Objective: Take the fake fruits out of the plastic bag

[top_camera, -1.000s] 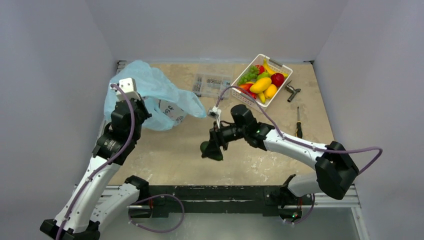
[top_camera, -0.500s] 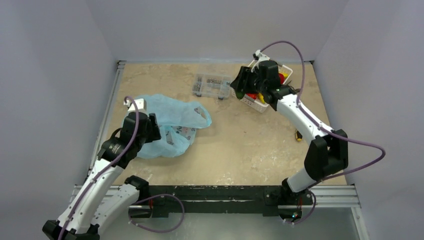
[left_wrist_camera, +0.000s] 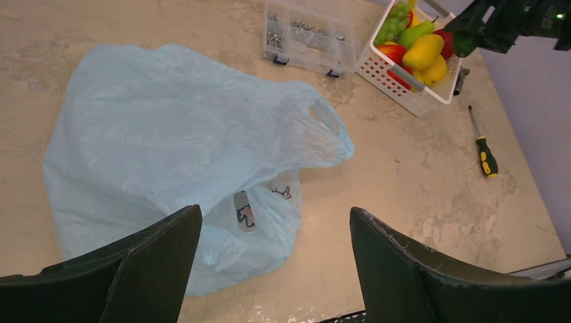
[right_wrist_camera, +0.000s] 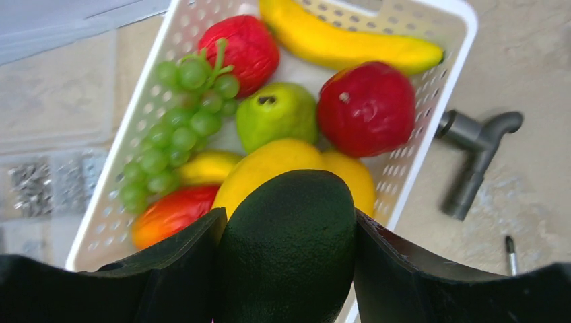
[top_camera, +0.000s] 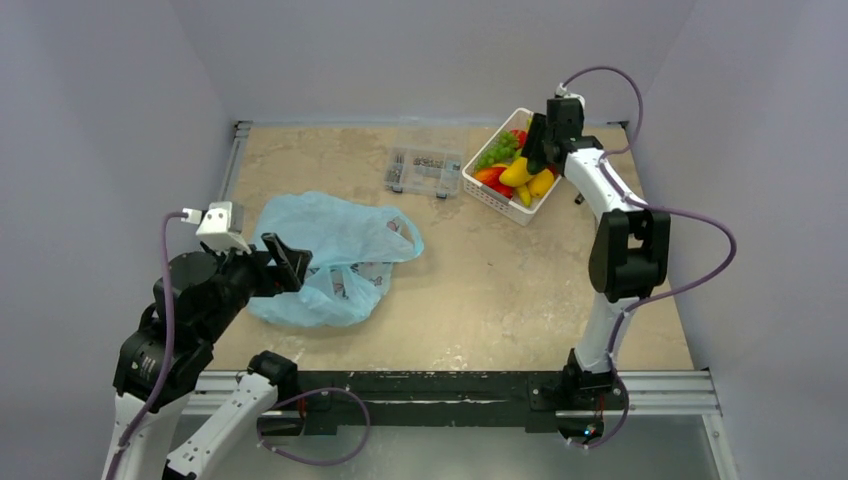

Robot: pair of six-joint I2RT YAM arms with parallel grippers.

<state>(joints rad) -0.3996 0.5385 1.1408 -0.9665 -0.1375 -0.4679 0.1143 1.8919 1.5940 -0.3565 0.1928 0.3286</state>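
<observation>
The light blue plastic bag [top_camera: 330, 255] lies slumped on the table, its cartoon print facing up [left_wrist_camera: 168, 128]. My left gripper [top_camera: 285, 262] hangs open just off the bag's near-left edge, with nothing between its fingers [left_wrist_camera: 274, 212]. My right gripper [top_camera: 535, 150] is over the white basket [top_camera: 515, 205], shut on a dark green fake fruit [right_wrist_camera: 289, 249]. In the basket [right_wrist_camera: 458, 40] lie green grapes [right_wrist_camera: 175, 128], a dark red round fruit [right_wrist_camera: 367, 108], a banana, a green pear and yellow-orange mangoes. Whatever is inside the bag is hidden.
A clear parts box [top_camera: 425, 170] stands left of the basket. A grey tap fitting [right_wrist_camera: 475, 158] lies right of the basket, and a black-handled screwdriver [left_wrist_camera: 485, 151] lies nearer on the right. Walls enclose the table on three sides.
My left gripper opened, let go of the bag and pulled back to the near side; the bag dropped flat. My right gripper carried the dark green fruit from mid-table to above the basket.
</observation>
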